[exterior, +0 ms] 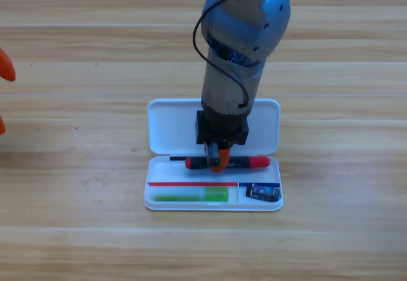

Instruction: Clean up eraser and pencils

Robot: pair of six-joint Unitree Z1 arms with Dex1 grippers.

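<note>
Now right gripper [219,160] down on black-and-red pencil [254,162] over white case [168,125].

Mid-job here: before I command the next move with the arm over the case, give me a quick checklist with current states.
1. Green pencil lying in the white case, front left slot: ok.
2. Eraser in the front right slot: ok.
3. Black-and-red pencil inside the tray, lying across it: ok.
4. Right gripper down on that pencil's middle; released or not: cannot tell.
5. Lid open and flat behind the tray: ok.
6. Left gripper parked at the left edge, away from the case: ok.
</note>
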